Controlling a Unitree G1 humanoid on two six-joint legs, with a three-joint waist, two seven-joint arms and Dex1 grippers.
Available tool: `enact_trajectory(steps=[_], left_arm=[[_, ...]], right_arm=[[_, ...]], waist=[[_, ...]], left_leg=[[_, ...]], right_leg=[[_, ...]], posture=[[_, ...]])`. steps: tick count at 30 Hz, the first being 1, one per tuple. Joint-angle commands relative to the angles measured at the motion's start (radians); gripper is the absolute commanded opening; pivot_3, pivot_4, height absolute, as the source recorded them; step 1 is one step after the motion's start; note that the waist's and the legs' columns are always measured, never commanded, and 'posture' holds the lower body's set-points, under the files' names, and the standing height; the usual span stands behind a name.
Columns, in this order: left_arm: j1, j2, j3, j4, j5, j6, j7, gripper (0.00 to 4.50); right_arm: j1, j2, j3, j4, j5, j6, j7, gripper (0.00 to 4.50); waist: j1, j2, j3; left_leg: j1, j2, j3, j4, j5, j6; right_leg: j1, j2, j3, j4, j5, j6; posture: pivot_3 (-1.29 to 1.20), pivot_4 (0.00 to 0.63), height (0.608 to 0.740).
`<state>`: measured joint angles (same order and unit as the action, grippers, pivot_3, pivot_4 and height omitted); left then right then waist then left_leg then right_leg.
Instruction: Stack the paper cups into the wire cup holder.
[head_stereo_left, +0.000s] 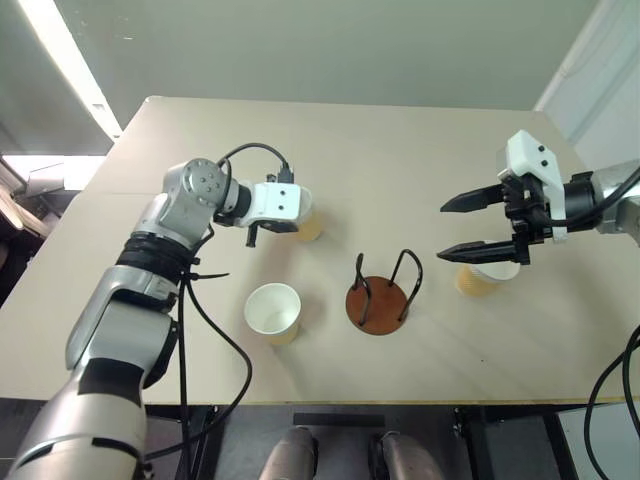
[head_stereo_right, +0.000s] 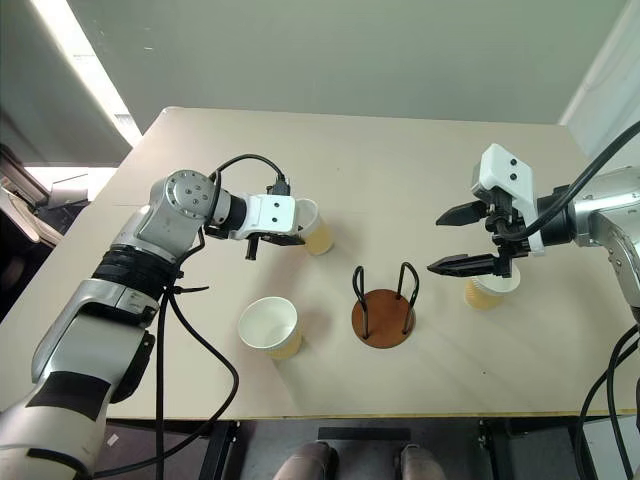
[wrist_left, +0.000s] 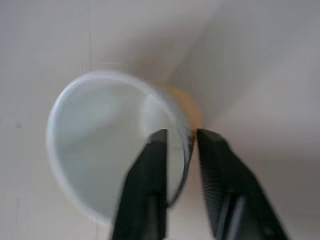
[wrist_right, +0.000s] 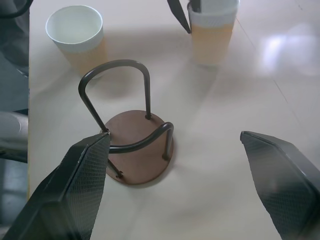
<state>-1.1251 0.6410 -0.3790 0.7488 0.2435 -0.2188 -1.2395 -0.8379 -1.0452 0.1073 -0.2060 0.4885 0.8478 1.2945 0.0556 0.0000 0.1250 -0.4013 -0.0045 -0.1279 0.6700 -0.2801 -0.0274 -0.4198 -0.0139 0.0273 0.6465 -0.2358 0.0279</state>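
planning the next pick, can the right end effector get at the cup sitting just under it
Probably yes. The right end effector is wide open and hovers just above that paper cup, with nothing between them. The wire cup holder stands apart beside it, and the left end effector is busy, shut on the far cup.

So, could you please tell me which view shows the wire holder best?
The right wrist view: the holder sits close and central, both wire loops and the brown base clear, empty. The two eye views show it smaller from above, between the cups. The left wrist view shows a cup with the left hand pinching its rim.
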Motion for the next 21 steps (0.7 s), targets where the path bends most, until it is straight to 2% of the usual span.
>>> enact_trajectory(steps=[1, 4, 9, 12, 16, 21], left_arm=[[-0.062, -0.007, 0.05, -0.067, -0.081, 0.038, -0.094, 0.01], [-0.062, -0.001, 0.075, -0.155, -0.155, 0.107, -0.187, 0.01], [-0.055, 0.047, 0.09, -0.397, -0.341, 0.325, -0.365, 0.01], [-0.075, 0.103, 0.04, -0.503, -0.464, 0.415, -0.375, 0.01], [-0.124, 0.149, -0.017, -0.556, -0.563, 0.465, -0.375, 0.01], [-0.214, 0.142, -0.071, -0.555, -0.637, 0.487, -0.375, 0.01]], right_arm=[[-0.005, -0.024, -0.056, -0.03, 0.026, 0.005, 0.001, 4.31], [-0.003, -0.024, -0.069, -0.03, 0.031, -0.005, 0.003, 4.31], [0.008, -0.033, -0.097, -0.023, 0.04, -0.052, 0.019, 4.31], [0.016, -0.04, -0.109, -0.027, 0.05, -0.061, 0.029, 4.31], [0.035, -0.058, -0.121, -0.035, 0.065, -0.058, 0.041, 4.31], [0.086, -0.115, -0.147, -0.056, 0.078, -0.052, 0.059, 4.31]], waist=[[0.002, 0.0, 0.0], [0.002, 0.0, 0.0], [0.002, 0.0, 0.0], [0.001, 0.0, 0.0], [0.003, 0.0, 0.0], [0.004, 0.0, 0.0]], left_leg=[[0.0, 0.0, 0.0, 0.0, 0.0, 0.0], [-0.002, 0.0, 0.0, 0.002, 0.0, 0.001], [-0.003, 0.0, 0.0, 0.003, -0.001, 0.001], [-0.003, 0.0, 0.001, 0.004, -0.001, 0.001], [-0.003, 0.0, 0.0, 0.007, -0.001, 0.001], [-0.004, 0.0, 0.001, 0.011, -0.002, 0.003]], right_leg=[[0.0, 0.0, 0.0, 0.0, 0.0, 0.0], [0.0, 0.0, 0.0, 0.0, 0.0, 0.001], [0.0, 0.001, 0.0, 0.0, 0.001, 0.001], [0.0, 0.001, 0.0, 0.0, 0.001, 0.002], [0.0, 0.001, 0.0, 0.0, 0.001, 0.002], [0.0, 0.0, 0.0, 0.0, 0.002, 0.003]], posture=[[0.0, 0.15, 0.74], [0.0, 0.15, 0.74], [0.0, 0.15, 0.74], [0.0, 0.15, 0.74], [0.0, 0.15, 0.74], [0.0, 0.15, 0.74]])
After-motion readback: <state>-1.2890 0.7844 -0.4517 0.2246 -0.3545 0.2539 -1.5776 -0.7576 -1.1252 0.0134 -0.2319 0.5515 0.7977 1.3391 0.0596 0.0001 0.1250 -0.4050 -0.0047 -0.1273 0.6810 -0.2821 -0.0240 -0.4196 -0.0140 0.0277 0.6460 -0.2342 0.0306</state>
